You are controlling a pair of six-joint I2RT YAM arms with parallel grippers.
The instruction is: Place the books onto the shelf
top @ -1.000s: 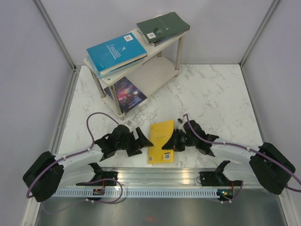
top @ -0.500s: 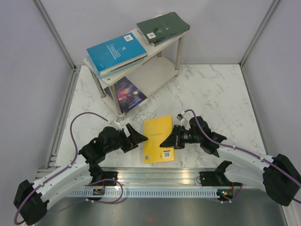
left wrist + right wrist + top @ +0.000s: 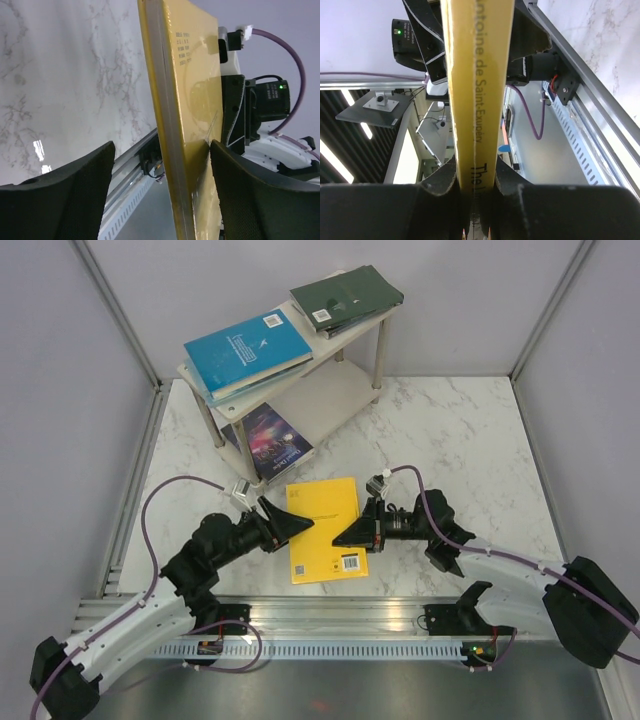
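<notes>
White marble with grey veining makes up the table, walled in by pale panels. At its back left stands the shelf, two whitish boards on thin silver legs, set at a slant to the table's edges. On its top board a light blue book lies over the left end on other thin volumes, and dark green books are stacked at the right end, jutting past the board. A dark pictorial blue book lies on the lower board's near left end, partly tucked under the top board.

Both arms reach inward from the near edge and meet at the middle of the table. Between them is a yellow book, barcode side up, near the dark blue one but apart from it, and short of the shelf. It looks raised off the marble, held roughly level.

The right gripper is clamped narrowly on the book's right edge; its wrist view shows the printed spine pinched between the two fingertips.

The left gripper stands wide at the opposite edge. In its wrist view the book's edge runs between the fingers, with a clear gap on one side; whether the other finger touches the cover I cannot tell.
</notes>
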